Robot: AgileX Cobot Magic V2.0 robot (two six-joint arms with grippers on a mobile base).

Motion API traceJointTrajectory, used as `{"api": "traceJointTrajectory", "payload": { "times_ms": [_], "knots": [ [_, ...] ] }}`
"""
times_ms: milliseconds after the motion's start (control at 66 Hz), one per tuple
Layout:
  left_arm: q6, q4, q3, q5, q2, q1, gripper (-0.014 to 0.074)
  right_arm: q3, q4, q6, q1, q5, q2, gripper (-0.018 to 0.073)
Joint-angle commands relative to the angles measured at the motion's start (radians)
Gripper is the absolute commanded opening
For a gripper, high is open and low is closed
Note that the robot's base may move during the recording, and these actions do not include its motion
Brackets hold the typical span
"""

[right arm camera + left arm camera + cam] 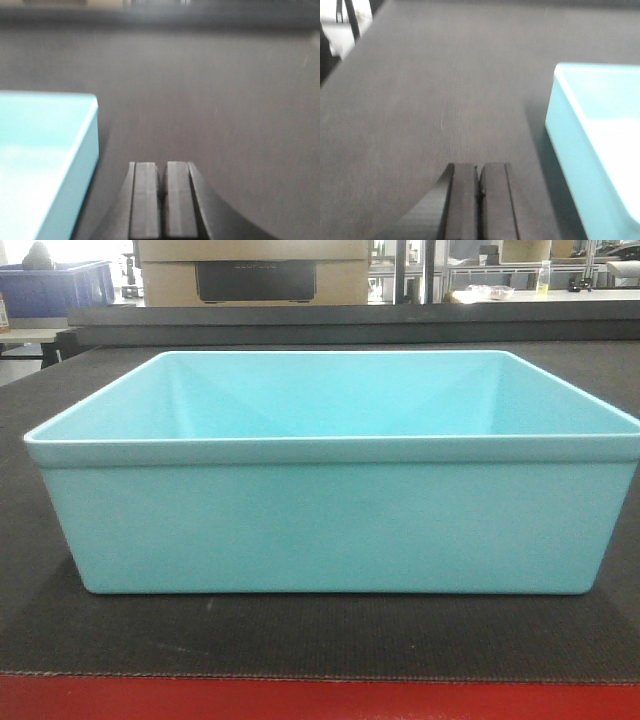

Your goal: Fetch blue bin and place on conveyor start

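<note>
Resting unmarked blue bin [330,530] on conveyor start [320,640]

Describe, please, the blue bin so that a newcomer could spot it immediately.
Find the wide dark grey belt with the red front edge; the blue bin sits on it, filling the front view. It is pale turquoise, smooth-walled and empty, unlike the dark royal-blue bin far behind at the left.
</note>
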Motion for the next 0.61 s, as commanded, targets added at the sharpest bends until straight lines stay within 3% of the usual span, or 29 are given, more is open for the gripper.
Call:
{"api": "traceJointTrajectory", "payload": {
  "times_ms": [0, 212, 591],
  "knots": [
    [0.000, -0.006, 0.003, -0.032, -0.052, 0.003, -0.0111, 0.002, -0.011, -0.014, -0.007, -0.031, -0.091, -0.0162],
    [0.000, -0.006, 0.003, -0.032, -0.122, 0.003, -0.0111, 0.002, -0.011, -0.014, -0.007, -0.070, -0.217, -0.0162],
    [0.000, -0.006, 0.003, -0.032, -0.125, 0.003, -0.0111, 0.002, -0.011, -0.014, -0.007, -0.074, -0.225, -0.0162]
  ]
}}
